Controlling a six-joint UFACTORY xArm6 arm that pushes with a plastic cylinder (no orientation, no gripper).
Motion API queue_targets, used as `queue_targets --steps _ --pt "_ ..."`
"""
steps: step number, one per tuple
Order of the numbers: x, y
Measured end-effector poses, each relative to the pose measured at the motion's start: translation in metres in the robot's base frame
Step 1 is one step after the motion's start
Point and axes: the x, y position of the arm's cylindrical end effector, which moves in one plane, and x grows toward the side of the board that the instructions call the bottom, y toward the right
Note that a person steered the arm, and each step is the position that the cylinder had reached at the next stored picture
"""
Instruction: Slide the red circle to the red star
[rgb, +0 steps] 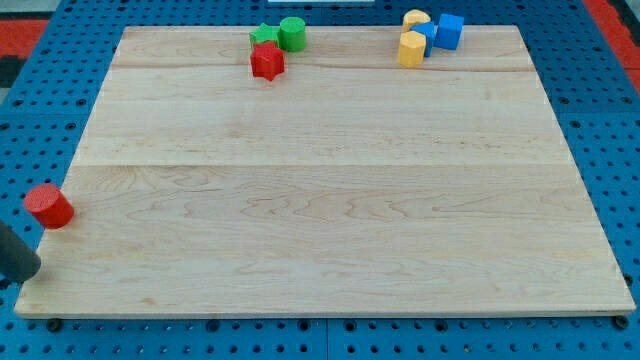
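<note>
Red circle (48, 206) — far from red star (267, 61)

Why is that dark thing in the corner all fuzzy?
In the camera view, the dark shape at the view's bottom left is blurred and cut off by the edge, so my tip cannot be made out; the red circle beside it and the red star look sharp, under even light with soft shadows.

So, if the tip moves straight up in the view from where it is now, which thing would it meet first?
My tip sits at the view's bottom left, just below the red circle. Going straight toward the view's top, it would probably meet the red circle first, perhaps off-centre on its left side; depth is unclear. The red star lies far away.
</note>
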Motion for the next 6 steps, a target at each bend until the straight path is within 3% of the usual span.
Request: queue_targets --steps 2,3,6 --pt "-0.027 -0.004" --pt "-0.081 -0.004" --pt "-0.171 0.008"
